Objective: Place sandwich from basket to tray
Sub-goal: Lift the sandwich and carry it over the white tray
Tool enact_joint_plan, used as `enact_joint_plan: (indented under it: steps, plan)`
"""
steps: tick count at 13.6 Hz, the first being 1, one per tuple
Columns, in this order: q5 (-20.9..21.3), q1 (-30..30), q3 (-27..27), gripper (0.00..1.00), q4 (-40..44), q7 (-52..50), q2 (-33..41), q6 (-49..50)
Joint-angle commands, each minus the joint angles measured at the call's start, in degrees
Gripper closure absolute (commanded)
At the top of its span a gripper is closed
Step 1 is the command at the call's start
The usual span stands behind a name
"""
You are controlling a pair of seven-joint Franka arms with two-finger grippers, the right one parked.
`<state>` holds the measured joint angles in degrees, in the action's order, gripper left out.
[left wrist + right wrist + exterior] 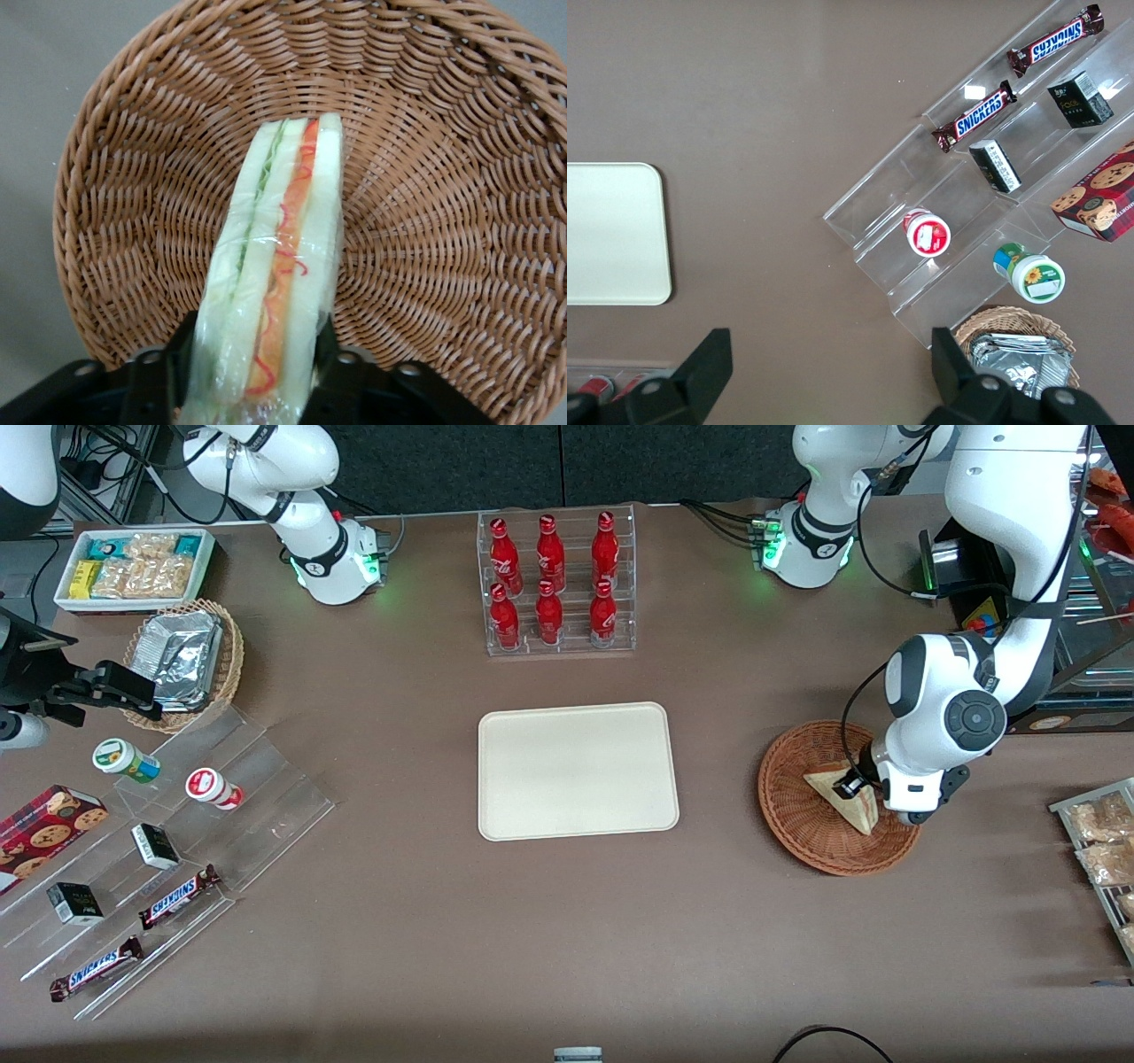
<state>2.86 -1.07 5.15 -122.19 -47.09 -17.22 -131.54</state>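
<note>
Pincer fingers clamp the cream triangular sandwich by both bread faces. It sits inside the round reddish-brown wicker basket, near the desk's working-arm end.

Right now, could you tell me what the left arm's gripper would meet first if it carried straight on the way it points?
The gripper points down into the round reddish-brown wicker basket, already closed around the wrapped triangular sandwich. Going on, it would probably press the sandwich into the basket's woven floor.
</note>
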Motion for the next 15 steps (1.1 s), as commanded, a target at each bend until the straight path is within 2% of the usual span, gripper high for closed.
enact_joint_plan:
  steps: [1,7,12,15]
  plan:
    - [-1.0,-0.3,0.3,1.0,0.6,-0.7,-0.4,-0.2]
    - [-0.8,1.2,1.1,1.0,8.9,-0.2,1.5,14.1]
    - [-1.0,8.9,1.4,1.0,15.7,-0.6,2.2,23.4]
    - [-1.1,14.4,3.1,1.0,17.7,-1.0,2.1,25.5]
